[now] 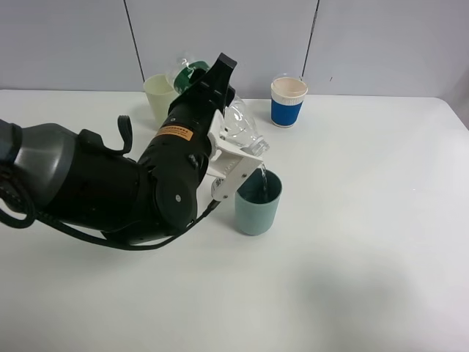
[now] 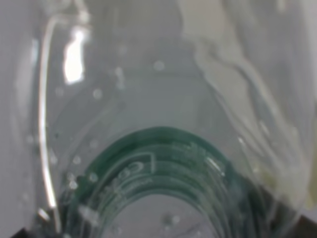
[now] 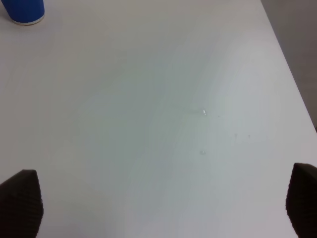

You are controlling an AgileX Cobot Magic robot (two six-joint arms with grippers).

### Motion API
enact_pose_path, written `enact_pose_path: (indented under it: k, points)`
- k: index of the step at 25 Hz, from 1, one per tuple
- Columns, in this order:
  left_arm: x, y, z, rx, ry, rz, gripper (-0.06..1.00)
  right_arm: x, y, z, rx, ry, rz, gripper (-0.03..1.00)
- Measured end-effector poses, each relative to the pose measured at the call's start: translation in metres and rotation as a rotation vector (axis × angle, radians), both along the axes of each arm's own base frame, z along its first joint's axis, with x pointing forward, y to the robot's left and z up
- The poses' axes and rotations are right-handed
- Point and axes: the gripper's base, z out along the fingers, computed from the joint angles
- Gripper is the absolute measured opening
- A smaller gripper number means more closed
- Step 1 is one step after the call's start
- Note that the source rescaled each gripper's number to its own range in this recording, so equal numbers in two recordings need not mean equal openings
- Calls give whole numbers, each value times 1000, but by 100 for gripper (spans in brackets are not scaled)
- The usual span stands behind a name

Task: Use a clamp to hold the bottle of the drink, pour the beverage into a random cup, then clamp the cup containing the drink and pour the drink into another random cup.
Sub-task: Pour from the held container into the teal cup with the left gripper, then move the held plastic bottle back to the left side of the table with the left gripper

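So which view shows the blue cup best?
Exterior high: the blue cup stands whole and upright, rim to base. Right wrist catches only its lower part, cut off by the frame; left wrist shows none of it.

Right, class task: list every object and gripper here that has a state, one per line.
bottle: tilted, pouring out a stream
teal cup: upright, catching the stream
blue cup: upright, untouched
cream cup: upright, untouched
left gripper: shut on the bottle
right gripper: open, holding nothing
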Motion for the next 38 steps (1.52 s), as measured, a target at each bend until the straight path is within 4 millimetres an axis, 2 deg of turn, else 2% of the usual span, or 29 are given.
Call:
enact_pose_path:
  k: [23,32,38]
  points:
    - [-2,-10,5,42,-66,-106,0,0,0,0,0,0,0,100]
    - [3,10,-1,-155,79,90,0,0,0,0,0,0,0,100]
    - [3,20,16,-318,145,121,0,0,0,0,0,0,0,100]
